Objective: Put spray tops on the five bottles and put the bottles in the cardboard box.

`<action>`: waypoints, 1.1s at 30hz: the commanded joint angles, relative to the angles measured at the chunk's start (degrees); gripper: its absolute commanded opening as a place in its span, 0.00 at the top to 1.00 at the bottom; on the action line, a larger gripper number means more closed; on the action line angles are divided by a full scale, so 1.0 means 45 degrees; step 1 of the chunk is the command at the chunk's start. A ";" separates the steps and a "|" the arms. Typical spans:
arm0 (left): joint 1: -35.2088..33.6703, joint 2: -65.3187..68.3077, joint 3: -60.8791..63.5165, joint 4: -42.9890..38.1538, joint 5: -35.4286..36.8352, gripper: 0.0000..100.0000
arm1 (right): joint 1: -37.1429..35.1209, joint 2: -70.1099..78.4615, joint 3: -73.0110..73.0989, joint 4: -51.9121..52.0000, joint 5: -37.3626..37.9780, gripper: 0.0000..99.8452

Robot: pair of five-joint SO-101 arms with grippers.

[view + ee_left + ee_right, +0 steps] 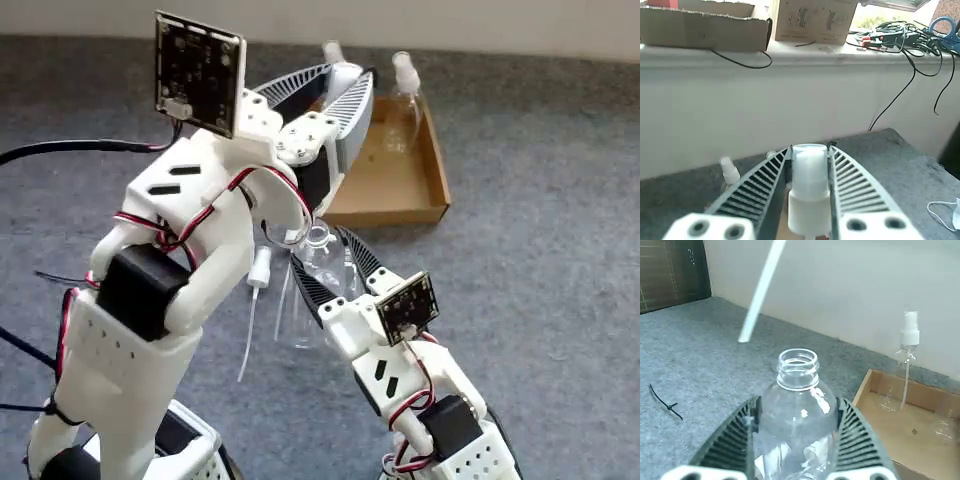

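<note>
Overall: grey carpet (560, 300), cardboard box (385, 214), white wall (790, 110).

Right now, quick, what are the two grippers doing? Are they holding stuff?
Left gripper: closed on a spray top.
Right gripper: closed on a bottle with no top on it.

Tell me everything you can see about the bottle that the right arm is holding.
The bottle is clear, plastic by its look, with a threaded open neck and nothing on it. It stands upright, clamped at the body between the dark ribbed fingers of the right end effector, outside the cardboard box. A white tube hangs above it, not touching.
</note>
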 commanded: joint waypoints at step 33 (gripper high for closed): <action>0.0518 -0.0361 0.3253 -0.2813 -0.1289 0.99 | -0.0029 -0.0654 -0.0166 0.0459 -0.0137 1.00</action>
